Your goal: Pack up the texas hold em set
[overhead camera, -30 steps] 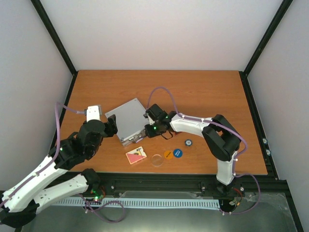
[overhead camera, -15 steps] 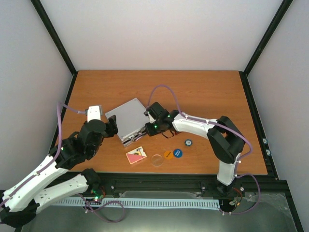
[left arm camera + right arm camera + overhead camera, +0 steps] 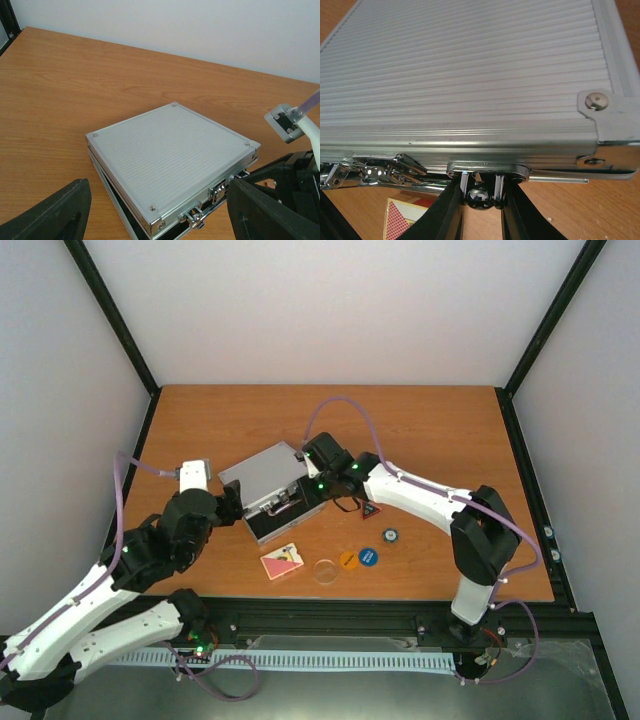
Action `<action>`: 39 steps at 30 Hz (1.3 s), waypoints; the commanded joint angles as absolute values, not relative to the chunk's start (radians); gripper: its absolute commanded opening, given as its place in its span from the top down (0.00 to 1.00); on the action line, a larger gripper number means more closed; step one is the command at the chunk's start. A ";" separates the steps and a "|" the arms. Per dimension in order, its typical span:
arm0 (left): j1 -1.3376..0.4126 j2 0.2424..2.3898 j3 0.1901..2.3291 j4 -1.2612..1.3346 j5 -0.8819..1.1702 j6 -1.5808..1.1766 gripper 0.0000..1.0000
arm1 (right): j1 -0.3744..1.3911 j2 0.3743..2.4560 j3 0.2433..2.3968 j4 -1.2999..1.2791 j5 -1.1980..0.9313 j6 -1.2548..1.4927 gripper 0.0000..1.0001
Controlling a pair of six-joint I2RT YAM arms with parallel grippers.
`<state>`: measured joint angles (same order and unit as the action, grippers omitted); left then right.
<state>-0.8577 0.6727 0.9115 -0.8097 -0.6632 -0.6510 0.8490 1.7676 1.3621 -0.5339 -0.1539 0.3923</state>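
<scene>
The silver aluminium case [image 3: 262, 478] lies left of centre with its lid raised a little, so a black gap shows along its front edge. My right gripper [image 3: 305, 490] is shut on a chrome fitting [image 3: 481, 195] at the front of the lid [image 3: 470, 65]. My left gripper [image 3: 232, 505] is open at the case's left side, with nothing between its fingers [image 3: 50, 215]. On the table lie a red-black triangle [image 3: 372, 511], a blue-white chip [image 3: 390, 535], a blue disc [image 3: 368, 557], an orange disc [image 3: 347, 560], a clear disc [image 3: 325, 571] and the pink card deck [image 3: 282, 561].
The card deck's corner [image 3: 402, 217] shows below the lid in the right wrist view. The right arm [image 3: 300, 185] shows at the right of the left wrist view. Black frame rails run along the table's left, right and near edges.
The right gripper has moved up and back with the lid's front fitting. The case lid has lifted and a black gap has opened at the front. The red-black triangle has come into view.
</scene>
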 commanded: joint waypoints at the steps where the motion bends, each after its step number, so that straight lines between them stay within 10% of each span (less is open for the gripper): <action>1: -0.865 0.664 0.945 -0.823 -0.657 -0.652 0.23 | 0.861 1.734 1.447 -0.525 -0.123 0.369 0.89; 39: -0.865 0.669 0.872 -0.787 -0.597 -0.680 0.23 | 0.829 2.101 2.149 -0.806 -0.110 0.284 0.88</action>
